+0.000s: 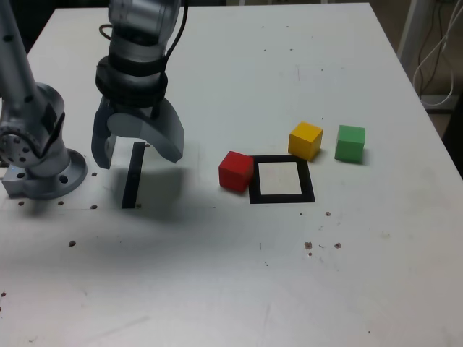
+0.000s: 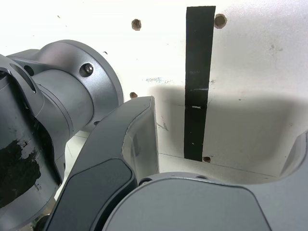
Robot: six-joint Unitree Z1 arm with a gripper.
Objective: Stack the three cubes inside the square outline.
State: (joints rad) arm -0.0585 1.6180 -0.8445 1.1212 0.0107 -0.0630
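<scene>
In the exterior view the red cube point(image 1: 236, 170) sits on the table touching the left edge of the black square outline point(image 1: 282, 196). The yellow cube point(image 1: 305, 139) rests just beyond the outline's far right corner, and the green cube point(image 1: 350, 142) stands a little to its right. My gripper point(image 1: 137, 155) hangs open well to the left of them, over the straight black strip point(image 1: 133, 176), with nothing between its fingers. The wrist view shows the open gripper point(image 2: 226, 139) above that strip point(image 2: 198, 82); no cube or outline appears there.
The arm's grey base point(image 1: 40, 163) stands at the exterior view's left, also seen close up in the wrist view point(image 2: 62, 106). The white table point(image 1: 231, 275) has small screw holes. Cables hang beyond the table's far right corner.
</scene>
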